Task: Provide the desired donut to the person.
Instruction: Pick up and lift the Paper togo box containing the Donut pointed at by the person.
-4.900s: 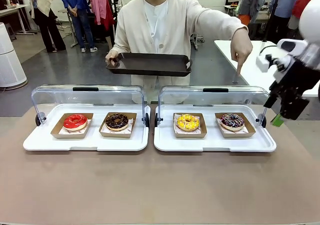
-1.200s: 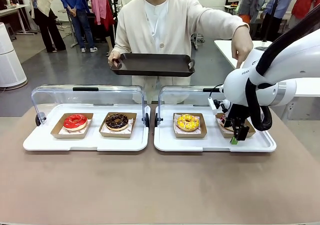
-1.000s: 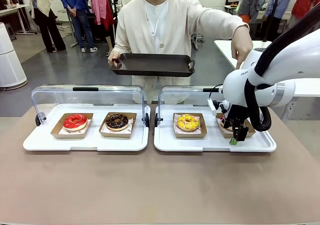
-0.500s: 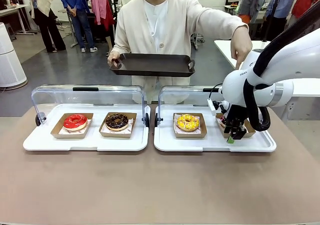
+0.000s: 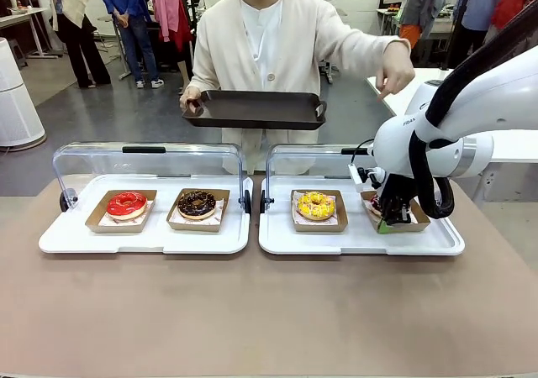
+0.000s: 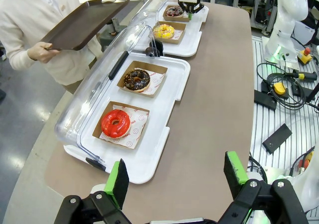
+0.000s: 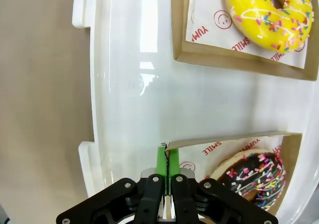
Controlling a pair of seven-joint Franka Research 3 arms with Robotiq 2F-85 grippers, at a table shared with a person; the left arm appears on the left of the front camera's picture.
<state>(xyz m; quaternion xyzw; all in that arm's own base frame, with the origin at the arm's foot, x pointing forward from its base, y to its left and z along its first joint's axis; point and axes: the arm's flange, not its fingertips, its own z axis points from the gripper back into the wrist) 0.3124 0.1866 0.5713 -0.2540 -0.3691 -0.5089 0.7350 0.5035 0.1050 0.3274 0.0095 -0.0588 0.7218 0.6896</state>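
- The sprinkled chocolate donut lies flat with its hole facing up. It is round, so no long axis can be told.
- It has dark icing dotted with coloured sprinkles and sits on a paper liner in a brown cardboard tray.
- Red print on the liner reads "SMILE", beside a smiley face. The liner under the yellow donut reads "YUM…" and "SMILE".
- The donut is at the right end of the right-hand white serving tray on the bench.
- The right claw has its green pads pressed together, pinching the cardboard tray's edge.
- The left claw is spread wide above the bench.
- The person holds a dark tray.
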